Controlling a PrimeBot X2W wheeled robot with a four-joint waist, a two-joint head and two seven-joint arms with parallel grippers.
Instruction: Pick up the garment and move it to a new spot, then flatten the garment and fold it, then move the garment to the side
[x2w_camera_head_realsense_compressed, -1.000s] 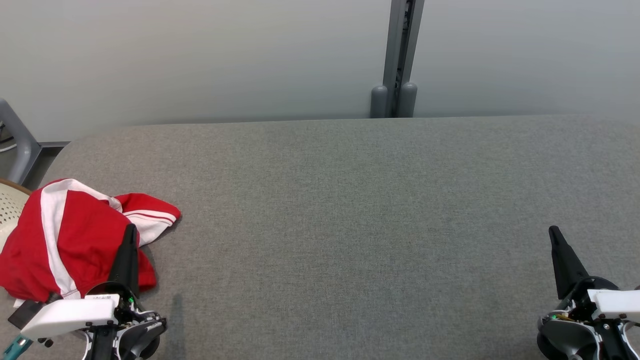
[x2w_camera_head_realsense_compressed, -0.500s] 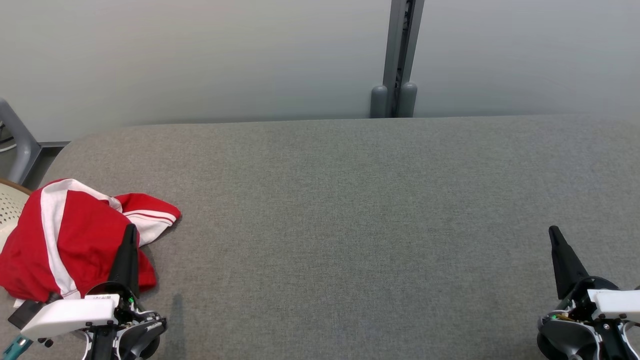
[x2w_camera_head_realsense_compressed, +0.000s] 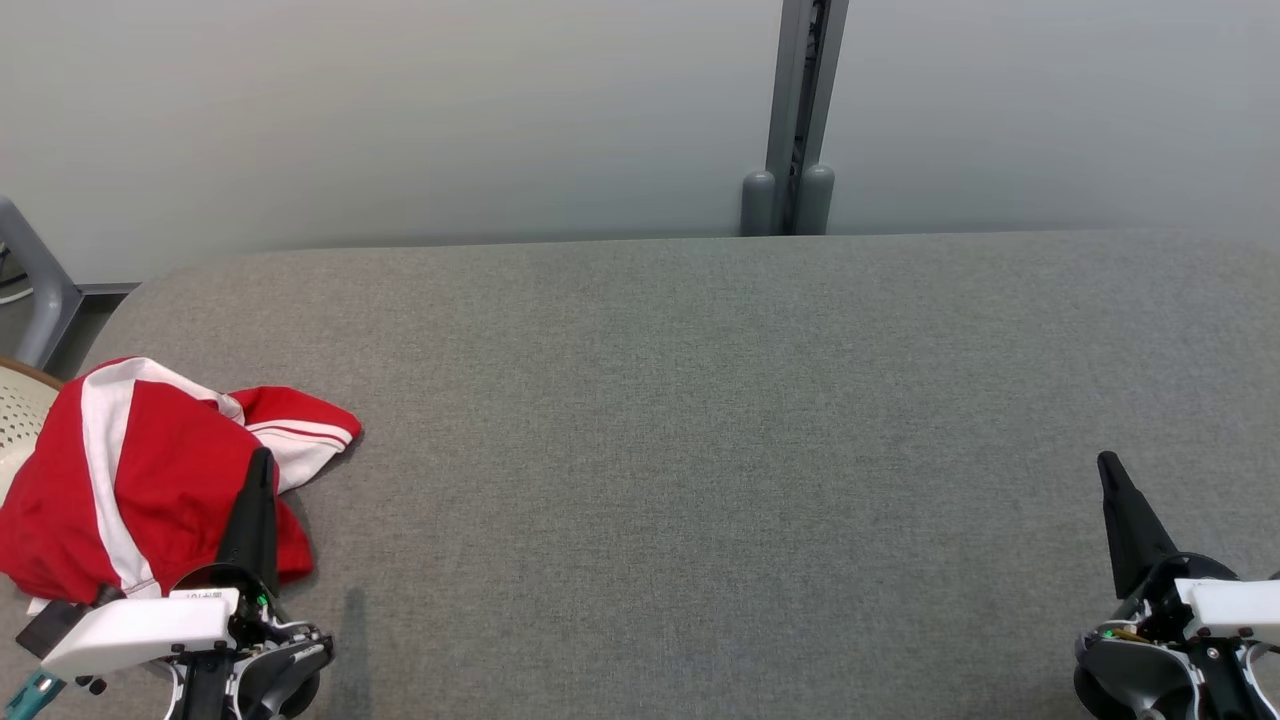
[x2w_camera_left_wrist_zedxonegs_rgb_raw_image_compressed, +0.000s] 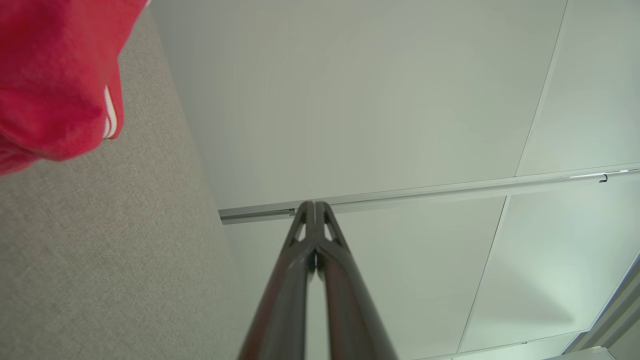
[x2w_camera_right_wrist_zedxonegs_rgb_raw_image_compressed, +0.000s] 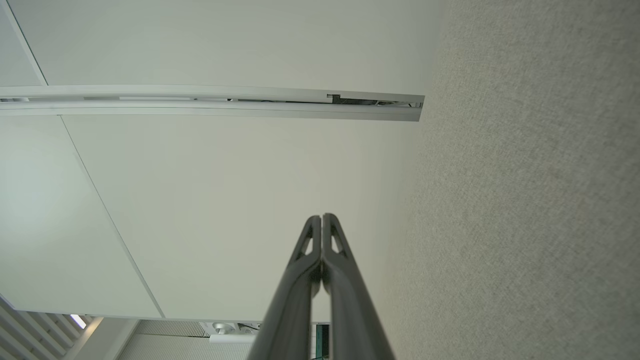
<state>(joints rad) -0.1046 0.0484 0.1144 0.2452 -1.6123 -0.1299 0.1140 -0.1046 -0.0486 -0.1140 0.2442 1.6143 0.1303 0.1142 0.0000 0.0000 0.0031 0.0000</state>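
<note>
The garment (x2w_camera_head_realsense_compressed: 140, 470), red with white stripes, lies crumpled at the left edge of the grey fabric table (x2w_camera_head_realsense_compressed: 700, 420). My left gripper (x2w_camera_head_realsense_compressed: 262, 462) stands shut at the lower left, its tips in front of the garment's right side and holding nothing. In the left wrist view the garment (x2w_camera_left_wrist_zedxonegs_rgb_raw_image_compressed: 50, 75) sits at the upper left, apart from the shut fingertips (x2w_camera_left_wrist_zedxonegs_rgb_raw_image_compressed: 315, 206). My right gripper (x2w_camera_head_realsense_compressed: 1106, 465) is shut and empty at the lower right, far from the garment. The right wrist view has its tips (x2w_camera_right_wrist_zedxonegs_rgb_raw_image_compressed: 321, 219) pressed together against the pale wall.
A grey post (x2w_camera_head_realsense_compressed: 795, 120) rises behind the table's far edge in front of a pale wall. A perforated cream basket rim (x2w_camera_head_realsense_compressed: 18, 420) and a grey frame (x2w_camera_head_realsense_compressed: 40, 290) sit just off the table's left end.
</note>
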